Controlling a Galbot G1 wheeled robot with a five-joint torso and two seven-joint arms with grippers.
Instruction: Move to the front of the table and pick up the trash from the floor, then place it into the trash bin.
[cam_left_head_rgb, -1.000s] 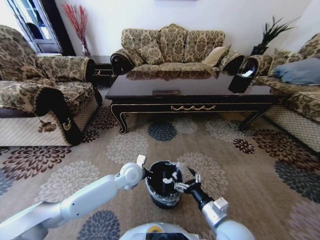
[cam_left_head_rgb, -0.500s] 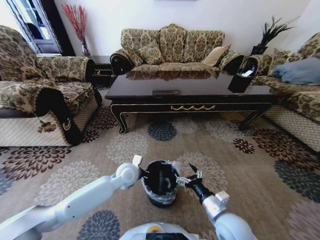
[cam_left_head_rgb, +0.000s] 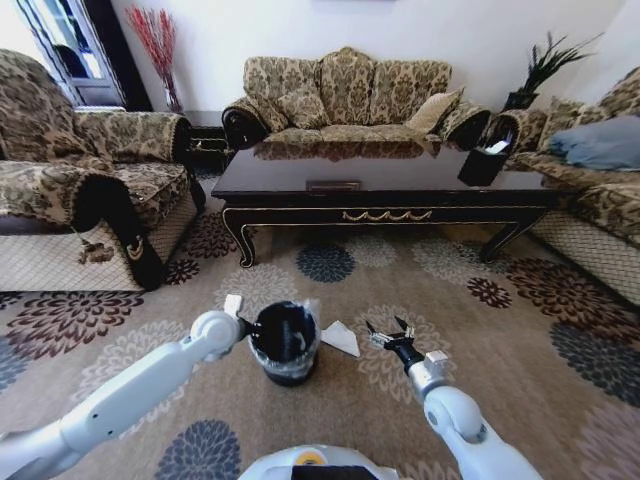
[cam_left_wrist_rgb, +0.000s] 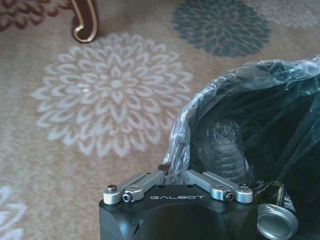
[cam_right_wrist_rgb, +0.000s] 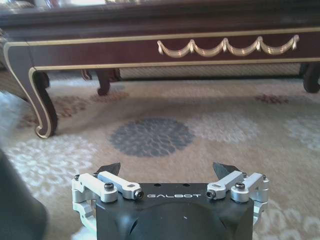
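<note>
Left gripper (cam_left_head_rgb: 243, 327) pinches the lined rim of the trash bin (cam_left_head_rgb: 285, 343) on the patterned carpet (cam_left_head_rgb: 520, 330), near the table (cam_left_head_rgb: 385, 185). Right gripper (cam_left_head_rgb: 391, 334), fingers spread and holding nothing, hovers just right of a white triangular paper piece (cam_left_head_rgb: 341, 339) beside the bin. 1 clear plastic bottle (cam_left_wrist_rgb: 223, 148) lies inside.

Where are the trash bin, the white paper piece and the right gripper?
trash bin (cam_left_head_rgb: 284, 345), head view, on its dark inside wall.
white paper piece (cam_left_head_rgb: 340, 339), head view, on its flat middle.
right gripper (cam_left_head_rgb: 390, 331), head view, midway between its fingertips.
</note>
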